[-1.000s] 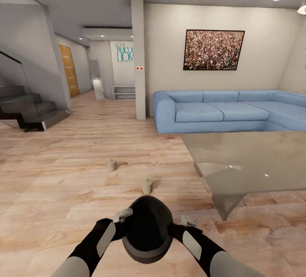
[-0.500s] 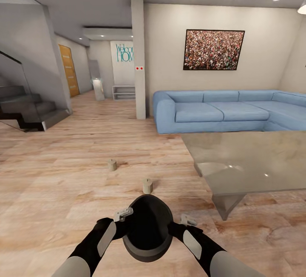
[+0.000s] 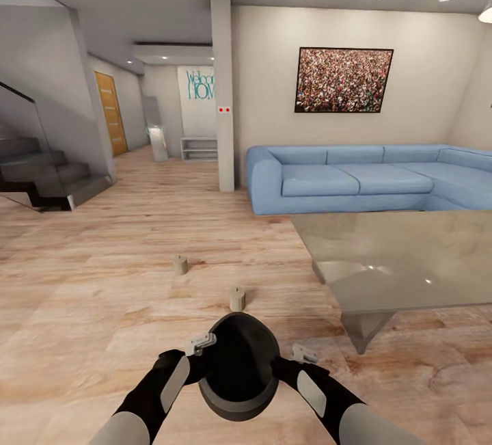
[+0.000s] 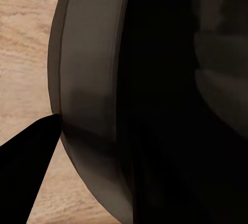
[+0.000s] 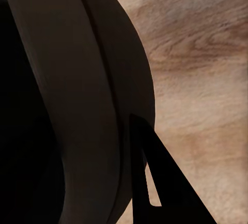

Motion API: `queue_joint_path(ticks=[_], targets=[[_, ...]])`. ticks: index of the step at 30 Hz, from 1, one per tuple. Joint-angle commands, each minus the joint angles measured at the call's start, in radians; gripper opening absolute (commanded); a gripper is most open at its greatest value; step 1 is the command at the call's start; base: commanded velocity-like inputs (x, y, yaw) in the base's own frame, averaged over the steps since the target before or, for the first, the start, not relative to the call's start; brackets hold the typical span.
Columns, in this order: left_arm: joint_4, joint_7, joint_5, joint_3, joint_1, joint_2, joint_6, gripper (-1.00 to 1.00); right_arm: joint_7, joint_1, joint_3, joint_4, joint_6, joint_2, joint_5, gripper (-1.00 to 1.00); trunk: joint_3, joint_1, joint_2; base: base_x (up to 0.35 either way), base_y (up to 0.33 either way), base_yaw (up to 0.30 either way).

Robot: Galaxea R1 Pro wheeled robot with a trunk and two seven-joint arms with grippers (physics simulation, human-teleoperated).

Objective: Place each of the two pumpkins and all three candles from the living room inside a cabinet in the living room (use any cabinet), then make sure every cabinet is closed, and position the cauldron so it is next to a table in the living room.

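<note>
The black cauldron [image 3: 238, 370] hangs low in front of me in the head view, mouth tilted toward the camera, just above the wooden floor. My left gripper [image 3: 201, 344] is shut on its left rim and my right gripper [image 3: 303, 354] on its right rim. Each wrist view has the cauldron's dark wall [image 4: 93, 105] [image 5: 77, 105] up close, with one dark finger [image 4: 26, 172] [image 5: 160, 182] lying against the outside. Two beige candles stand on the floor ahead, one close [image 3: 237, 299] and one farther left [image 3: 180, 265]. The grey glossy table [image 3: 410, 260] is to the right, its near leg a short way from the cauldron.
A blue corner sofa [image 3: 355, 178] runs along the far wall behind the table. A white pillar [image 3: 222, 89] stands left of it, and dark stairs [image 3: 41, 178] rise at the far left. Open wooden floor lies ahead and to the left.
The cauldron and both arms have crept very slightly forward and up; everything else is unchanged.
</note>
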Motion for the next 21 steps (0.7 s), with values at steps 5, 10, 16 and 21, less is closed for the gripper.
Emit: queue_joint_path(ticks=[5, 10, 16, 21], targets=[[0.000, 0.010, 0.109, -0.066, 0.000, 0.073, 0.004, -1.00, -0.064, -0.001, 0.146, -0.084, 0.005, -0.001, -0.170, -1.00, -0.001, 0.000, -0.001, 0.000, 0.000, 0.000], [0.000, 0.010, 0.109, -0.066, 0.000, 0.073, 0.004, -1.00, -0.064, -0.001, 0.146, -0.084, 0.004, 0.000, -0.170, -1.00, -0.001, 0.000, -0.001, 0.000, 0.000, 0.000], [0.000, 0.010, 0.109, -0.066, 0.000, 0.073, 0.004, -1.00, -0.063, -0.001, 0.146, -0.084, 0.003, 0.000, -0.170, -1.00, -0.001, 0.000, -0.001, 0.000, 0.000, 0.000], [0.000, 0.010, 0.109, -0.066, 0.000, 0.073, 0.004, -1.00, -0.063, -0.001, 0.146, -0.084, 0.003, 0.000, -0.170, -1.00, -0.001, 0.000, -0.001, 0.000, 0.000, 0.000]])
